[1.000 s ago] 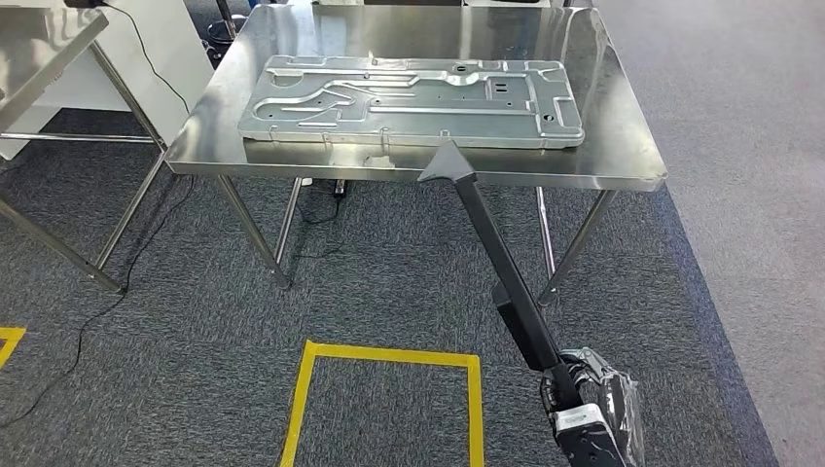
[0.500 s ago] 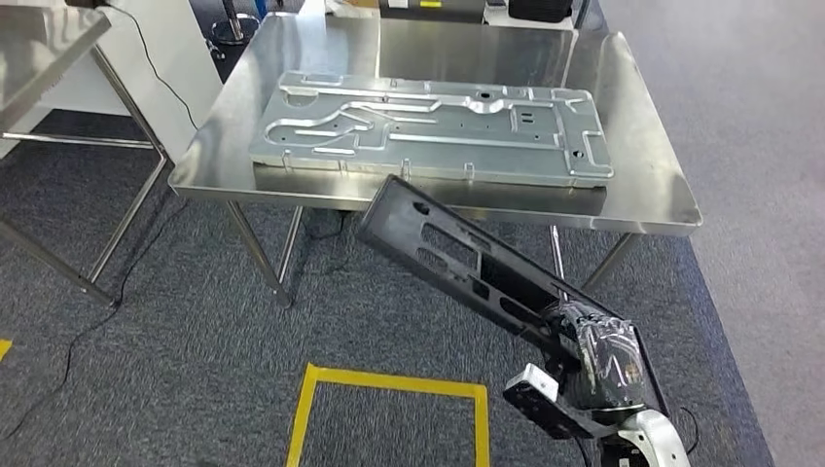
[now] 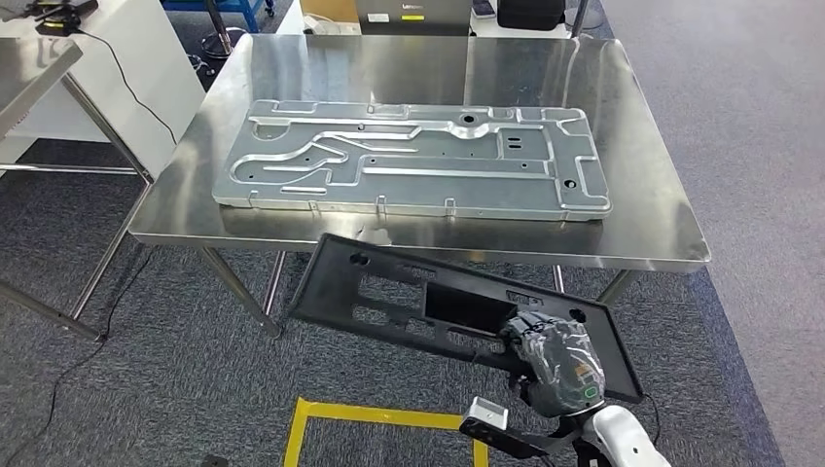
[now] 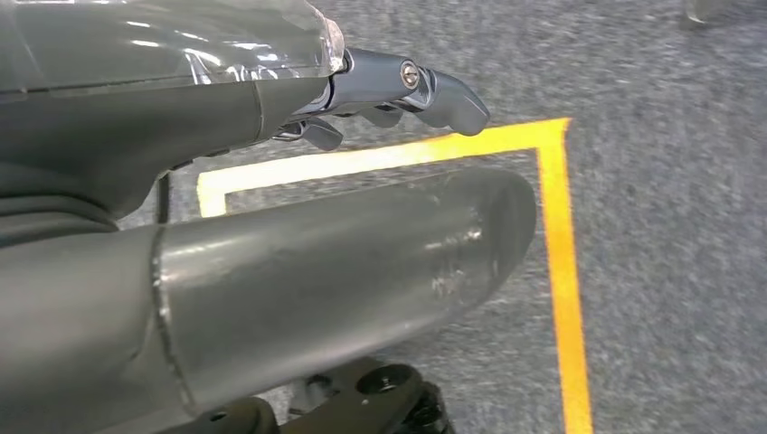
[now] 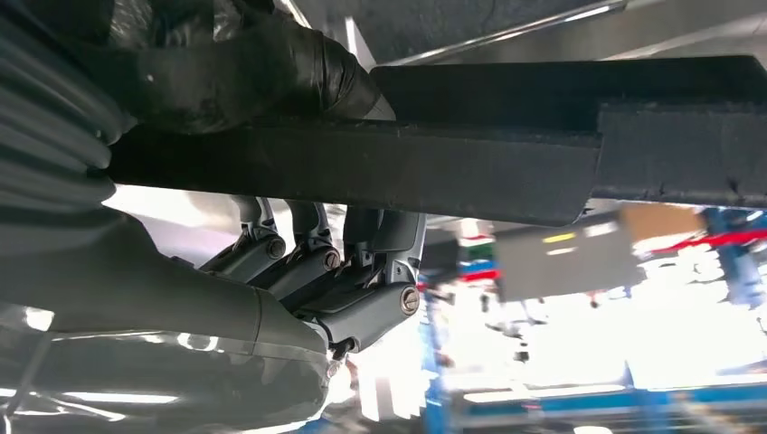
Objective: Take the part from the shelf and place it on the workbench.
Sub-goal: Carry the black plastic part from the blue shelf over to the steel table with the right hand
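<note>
R hand [image 3: 553, 362] is clamped on the black part [image 3: 428, 304], fingers on top w/ thumb under it. Part's held flat-ish in the air just off the workbench [image 3: 632, 209] front edge, below the top. Metal panel [image 3: 413, 161] lies mid-bench. L hand [image 4: 271, 117]: fingers look apart, holding nothing, above the yellow floor tape [image 4: 556, 235].

One black plastic part [image 3: 428, 302], one embossed metal panel [image 3: 413, 161], one steel workbench [image 3: 642, 229] with a second steel table [image 3: 34, 73] beside it, one yellow floor square [image 3: 389, 428], and two robot hands: right [image 3: 555, 365], left [image 4: 271, 181].
</note>
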Motion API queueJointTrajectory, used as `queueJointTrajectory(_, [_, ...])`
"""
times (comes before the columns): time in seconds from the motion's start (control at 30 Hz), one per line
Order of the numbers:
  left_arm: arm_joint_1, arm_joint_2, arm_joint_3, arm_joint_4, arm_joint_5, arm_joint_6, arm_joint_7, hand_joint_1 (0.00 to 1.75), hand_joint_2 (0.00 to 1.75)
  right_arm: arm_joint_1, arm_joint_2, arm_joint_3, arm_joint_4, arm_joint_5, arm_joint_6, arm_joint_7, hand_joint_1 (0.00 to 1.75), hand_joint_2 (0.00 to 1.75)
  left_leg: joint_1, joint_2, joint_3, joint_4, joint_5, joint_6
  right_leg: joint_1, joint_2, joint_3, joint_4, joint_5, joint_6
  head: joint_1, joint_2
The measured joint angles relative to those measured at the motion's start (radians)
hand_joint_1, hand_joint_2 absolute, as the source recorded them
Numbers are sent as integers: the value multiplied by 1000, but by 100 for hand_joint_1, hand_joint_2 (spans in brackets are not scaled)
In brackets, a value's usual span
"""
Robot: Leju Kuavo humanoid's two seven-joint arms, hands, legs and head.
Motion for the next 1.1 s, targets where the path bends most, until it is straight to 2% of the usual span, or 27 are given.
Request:
queueJointTrajectory(0.03, [-1,0,-3,2,-3,0,1,0,0,-19,-8,31,9,25,9,6,175,175,-4,0,-4,-52,47,9,2,1,18,-1,-14,0,0,0])
queueJointTrajectory(0.07, [-1,2,-6,3,-4,-1,2,0,0,-40,-16,61,20,46,14,15,175,175,-11,0,-6,-108,121,19,5,2,33,0,-28,2,0,0])
queueJointTrajectory(0.1, [-1,3,-9,5,-6,-2,4,0,0,-61,-25,89,33,61,15,26,175,175,-16,0,-5,-151,181,28,7,4,45,0,-41,6,0,0])
queueJointTrajectory(0.13, [-2,5,-12,7,-7,-2,6,0,0,-78,-34,111,44,71,15,38,175,175,-21,-1,-2,-179,227,34,8,6,54,-1,-52,12,0,0])
queueJointTrajectory(0.17, [-3,6,-14,9,-8,-1,7,0,0,-92,-43,124,53,75,12,51,175,175,-24,-3,1,-191,246,39,9,6,62,0,-59,19,0,0])
queueJointTrajectory(0.23, [-5,7,-18,10,-9,-1,10,0,0,-117,-65,132,63,77,1,74,175,175,-22,-5,25,-204,241,44,8,5,69,15,-56,32,0,0])
queueJointTrajectory(0.27, [-7,7,-19,11,-9,0,10,0,0,-129,-78,129,67,75,-7,82,175,175,-20,-6,39,-214,238,50,6,4,60,43,-48,38,0,0])
queueJointTrajectory(0.33, [-8,7,-20,12,-9,0,11,0,0,-151,-106,116,71,65,-20,91,175,175,-16,-7,68,-229,227,57,3,2,2,139,-55,47,0,0])
queueJointTrajectory(0.4, [-9,7,-21,13,-9,0,11,0,0,-163,-126,99,76,53,-24,92,175,175,-16,-8,91,-232,208,60,1,1,-82,237,-106,56,1,0])
queueJointTrajectory(0.43, [-9,7,-21,14,-9,0,11,0,0,-166,-134,93,79,49,-24,91,175,175,-16,-9,103,-232,196,60,0,0,-115,260,-133,59,1,0])
queueJointTrajectory(0.47, [-8,7,-21,15,-9,0,11,0,0,-167,-141,88,82,46,-24,91,175,175,-16,-10,119,-232,184,59,-1,-1,-136,259,-147,59,1,0])
queueJointTrajectory(0.5, [-7,6,-22,17,-9,0,11,0,0,-168,-147,84,84,46,-24,91,175,175,-16,-12,137,-232,170,57,-1,-2,-145,229,-135,58,1,0])
queueJointTrajectory(0.53, [-7,6,-22,18,-9,0,11,0,0,-169,-150,81,85,45,-24,91,175,175,-16,-13,156,-233,156,55,0,-3,-144,178,-93,54,1,0])
queueJointTrajectory(0.57, [-6,5,-23,19,-9,0,11,0,0,-169,-154,79,87,45,-24,91,175,175,-16,-14,172,-233,141,52,1,-3,-140,119,-24,48,1,0])
queueJointTrajectory(0.6, [-6,4,-23,21,-9,0,11,0,0,-170,-156,77,89,46,-24,91,175,175,-17,-16,185,-233,128,48,5,-4,-136,71,31,43,1,0])
queueJointTrajectory(0.63, [-7,3,-24,23,-9,0,11,0,0,-171,-157,75,91,46,-24,91,175,175,-18,-17,192,-233,115,43,8,-4,-134,42,74,36,1,0])
queueJointTrajectory(0.67, [-7,3,-25,25,-9,0,12,0,0,-171,-158,73,93,46,-24,91,175,175,-19,-18,199,-232,107,37,11,-4,-132,29,94,29,2,0])
queueJointTrajectory(0.73, [-12,3,-25,26,-9,0,12,0,0,-174,-161,67,95,48,-24,91,175,175,-20,-16,207,-224,103,27,11,-2,-118,24,82,16,2,0])
queueJointTrajectory(0.77, [-13,4,-26,26,-9,0,12,0,0,-177,-162,65,95,51,-24,91,175,175,-20,-13,204,-203,107,23,9,-1,-106,16,76,8,3,0])
queueJointTrajectory(0.8, [-15,4,-26,26,-10,0,12,0,0,-182,-165,63,95,55,-21,91,175,175,-19,-10,186,-168,108,18,7,-2,-92,9,71,2,2,0])
queueJointTrajectory(0.83, [-17,4,-27,26,-10,0,12,0,0,-187,-167,60,97,60,-17,90,175,175,-16,-7,155,-117,99,13,5,-2,-77,2,64,-3,3,0])
queueJointTrajectory(0.9, [-17,3,-28,26,-10,-1,13,0,0,-200,-174,52,101,69,-2,86,175,175,-11,-2,73,-6,55,2,5,-2,-53,-2,45,-7,2,0])
queueJointTrajectory(0.93, [-16,3,-28,26,-10,-1,13,0,0,-205,-178,46,105,72,5,84,175,175,-9,-1,35,29,29,-2,5,-2,-39,-2,34,-6,2,0])
queueJointTrajectory(0.97, [-16,3,-28,26,-10,-1,14,0,0,-209,-183,40,110,74,9,82,175,175,-8,0,8,37,16,-5,5,-2,-24,-2,21,-5,2,0])
queueJointTrajectory(1.0, [-15,3,-28,26,-9,-2,14,0,0,-211,-187,33,115,77,11,82,175,175,-7,1,-5,17,24,-6,5,-2,-7,-2,7,-3,2,0])
queueJointTrajectory(1.03, [-15,4,-28,26,-9,-2,14,0,0,-212,-189,26,119,80,10,82,175,175,-7,1,-7,-27,57,-5,5,-2,12,-2,-6,0,2,0])
queueJointTrajectory(1.1, [-11,4,-28,28,-6,-2,14,0,0,-209,-192,9,126,88,1,84,175,175,-10,3,2,-138,177,4,5,-3,44,-4,-34,8,2,0])
